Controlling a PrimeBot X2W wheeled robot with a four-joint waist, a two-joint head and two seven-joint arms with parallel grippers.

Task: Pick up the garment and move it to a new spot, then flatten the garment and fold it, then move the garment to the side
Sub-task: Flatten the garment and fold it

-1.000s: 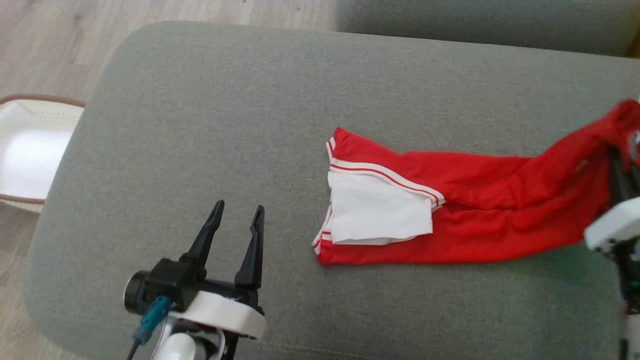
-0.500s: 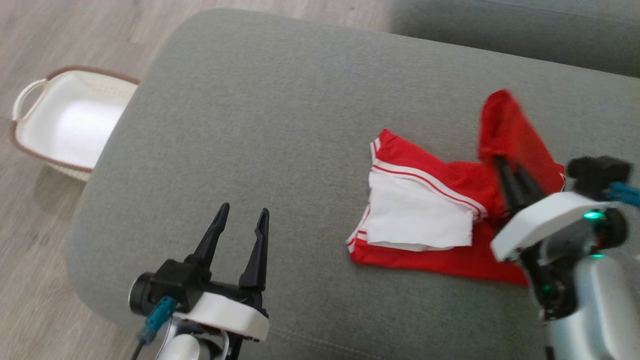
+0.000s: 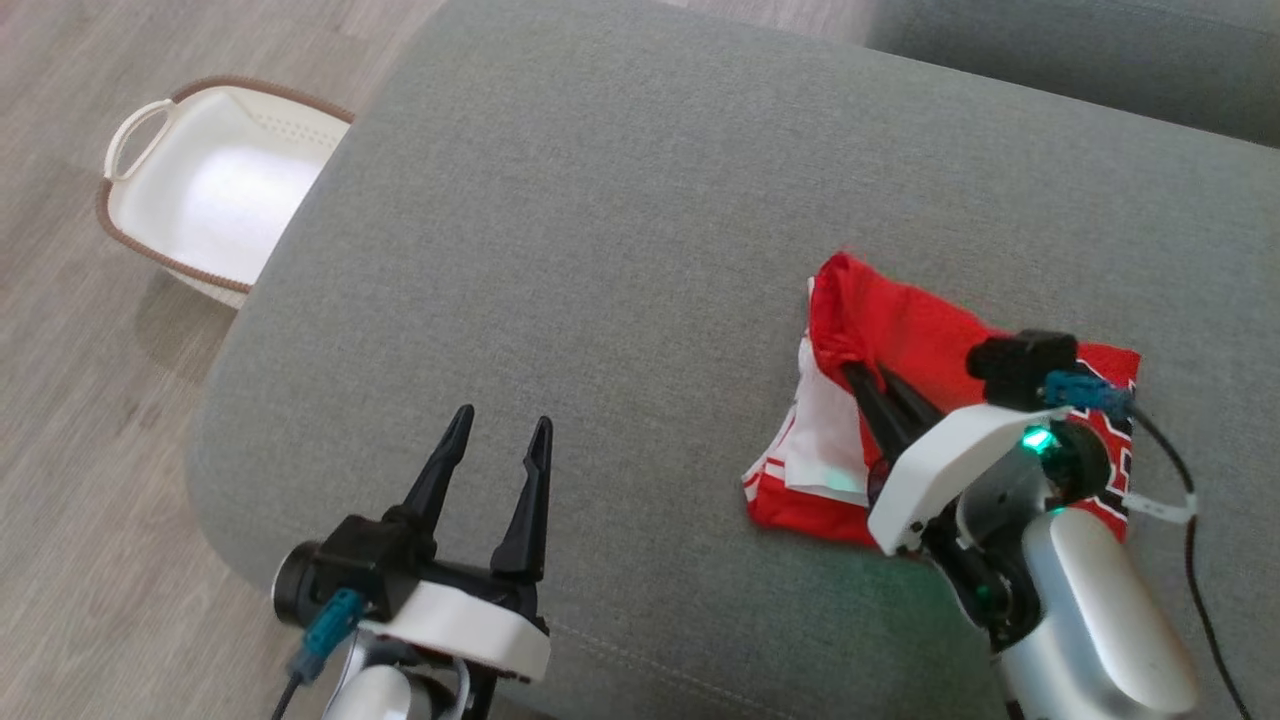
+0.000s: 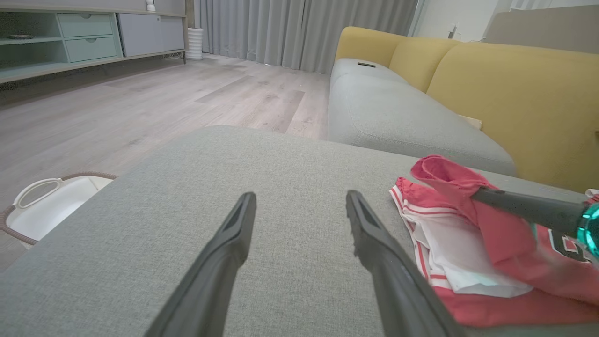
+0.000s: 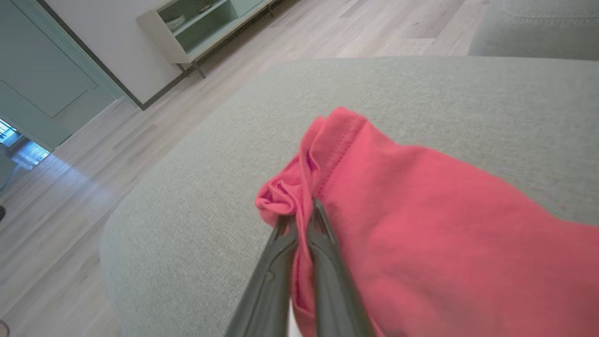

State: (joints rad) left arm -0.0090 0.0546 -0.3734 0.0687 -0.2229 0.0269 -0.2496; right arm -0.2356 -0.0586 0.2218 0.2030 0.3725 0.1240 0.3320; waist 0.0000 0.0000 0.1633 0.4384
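Grip on red jersey (image 3: 930,330) is w/ my right gripper (image 3: 866,372): both dark fingers pressed together, a bunched hem of red cloth pinched btwn them. In right wrist view that pinch sits just below frame centre. A small wad of fabric spills past the tips toward upper left, and the rest drapes away to lower right.

Jersey lies centre-right in head view on the grey cushion (image 3: 620,250). The lifted edge is at the pile's upper-left corner, right over my fingertips. The held flap is folded over a lower layer that lies flat on the cushion. That lower layer shows a white inner panel & white-striped trim along its left edge, plus some white-and-black print at far right.

My left gripper (image 3: 504,418) is at lower left of head view, fingers spread wide w/ nothing btwn them. It's over bare cushion, well apart from the jersey, which is off to its right. In left wrist view the jersey sits mid-right of frame, right of my two fingers. The other arm's dark finger comes in from the right edge into the raised red fold.

White laundry basket (image 3: 220,200) w/ brown rim is at upper left on the wood floor (image 3: 80,400), right against the cushion's edge.
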